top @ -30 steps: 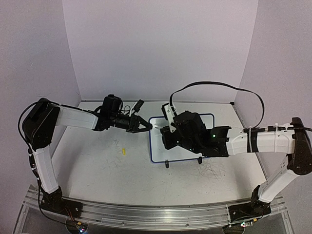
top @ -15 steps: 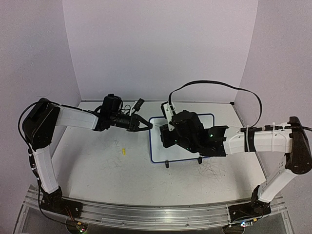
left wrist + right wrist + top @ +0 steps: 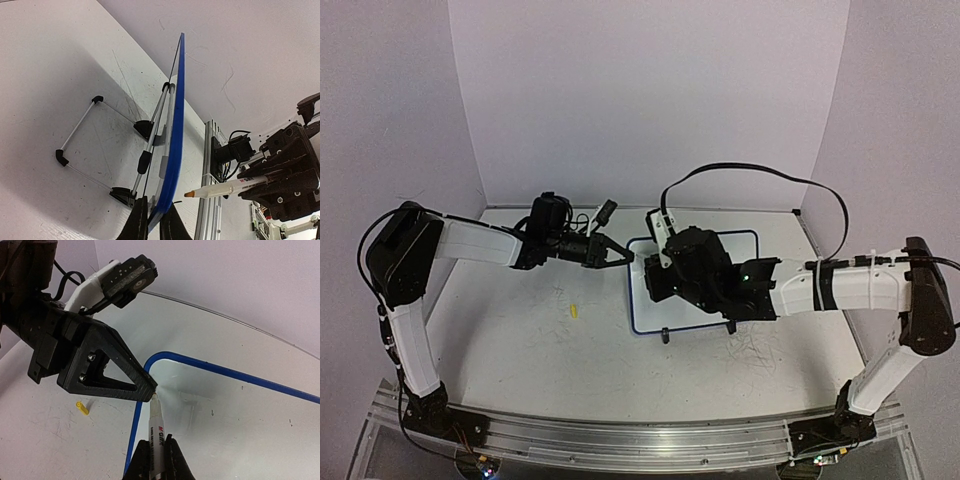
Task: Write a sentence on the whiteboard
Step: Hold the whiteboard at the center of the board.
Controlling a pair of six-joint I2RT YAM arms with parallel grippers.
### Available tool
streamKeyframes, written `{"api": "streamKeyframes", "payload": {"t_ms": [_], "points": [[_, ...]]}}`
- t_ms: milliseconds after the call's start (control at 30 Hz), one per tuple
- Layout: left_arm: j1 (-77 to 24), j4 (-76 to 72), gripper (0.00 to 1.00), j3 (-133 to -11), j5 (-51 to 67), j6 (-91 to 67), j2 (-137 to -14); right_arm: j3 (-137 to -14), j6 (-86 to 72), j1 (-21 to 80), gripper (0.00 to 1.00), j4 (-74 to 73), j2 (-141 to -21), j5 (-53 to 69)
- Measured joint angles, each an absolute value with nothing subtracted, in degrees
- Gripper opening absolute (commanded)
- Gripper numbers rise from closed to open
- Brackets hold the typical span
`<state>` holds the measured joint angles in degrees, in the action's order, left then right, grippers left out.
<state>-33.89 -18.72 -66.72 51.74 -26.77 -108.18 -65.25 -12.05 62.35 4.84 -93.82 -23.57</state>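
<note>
The whiteboard [image 3: 648,312] stands propped on its black feet mid-table, white with a blue rim. My left gripper [image 3: 623,257] is shut on its left edge; in the left wrist view the board [image 3: 176,115] is edge-on between the jaws of that gripper [image 3: 154,216]. My right gripper [image 3: 156,442] is shut on a white marker [image 3: 156,427]. Its orange tip sits at the board's upper left corner, next to the left gripper's finger [image 3: 107,371]. The marker also shows in the left wrist view [image 3: 227,188], its tip just off the board face. No sentence shows on the board [image 3: 235,415].
A small yellow cap [image 3: 574,310] lies on the table left of the board, also in the right wrist view [image 3: 82,407]. The board's wire stand [image 3: 80,127] sticks out behind it. Purple walls close in the back and sides. The right arm's cable [image 3: 760,172] arches above the board.
My right gripper has moved left and a little back with the marker, toward the board's upper left corner. The left gripper has stayed on the board's edge.
</note>
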Motion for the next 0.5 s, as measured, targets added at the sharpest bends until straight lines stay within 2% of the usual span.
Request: {"api": "streamKeyframes", "payload": {"t_ms": [500], "points": [[-34.13,-19.66,0.02,-66.63,50.92,-26.11,-108.18,-66.73,-12.14,62.35,0.0,5.62,-94.83,-25.39]]}}
